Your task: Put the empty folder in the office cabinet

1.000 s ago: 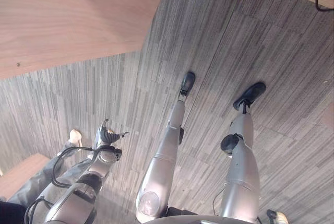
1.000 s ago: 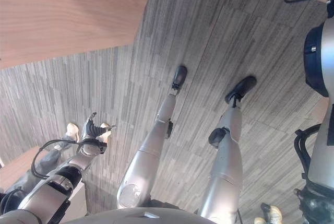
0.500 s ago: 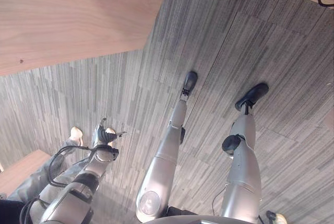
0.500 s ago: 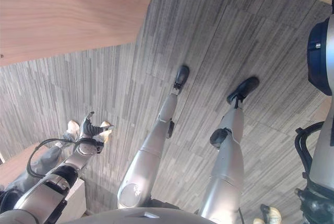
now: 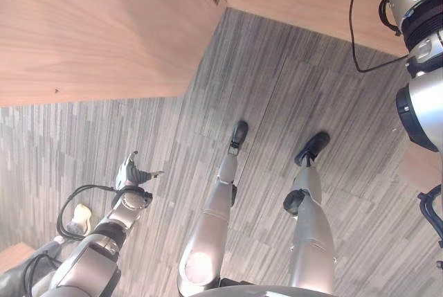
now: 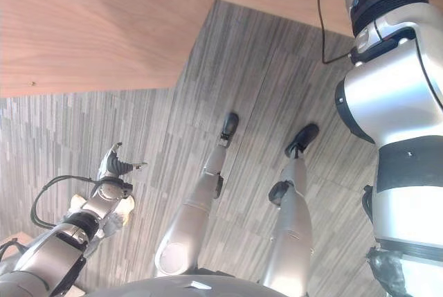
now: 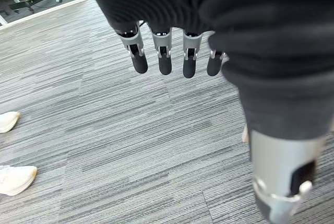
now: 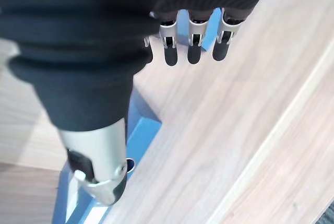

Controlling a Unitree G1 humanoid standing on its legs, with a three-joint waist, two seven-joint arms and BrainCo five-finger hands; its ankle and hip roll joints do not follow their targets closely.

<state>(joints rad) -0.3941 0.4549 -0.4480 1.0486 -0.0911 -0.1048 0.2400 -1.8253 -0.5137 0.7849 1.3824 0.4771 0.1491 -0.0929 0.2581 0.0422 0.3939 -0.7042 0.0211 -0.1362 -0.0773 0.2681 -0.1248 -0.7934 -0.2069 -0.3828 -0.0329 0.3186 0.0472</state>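
- Right hand [image 8: 190, 46] hangs over a wooden surface [image 8: 235, 130], fingers straight, empty.
- Blue folder [image 8: 141, 130] lies flat there, beside the thumb.
- Likely light, stiff, slick; pinch an edge.
- Left hand [image 7: 172, 59] loose above carpet [image 7: 104, 145].

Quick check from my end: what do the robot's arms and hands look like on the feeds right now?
Both arms are silver-grey with dark bands at the joints. The left hand and the right hand each have a dark ribbed cover over the back and wrist, a row of silver fingers with dark rounded tips, and a silver thumb set apart.
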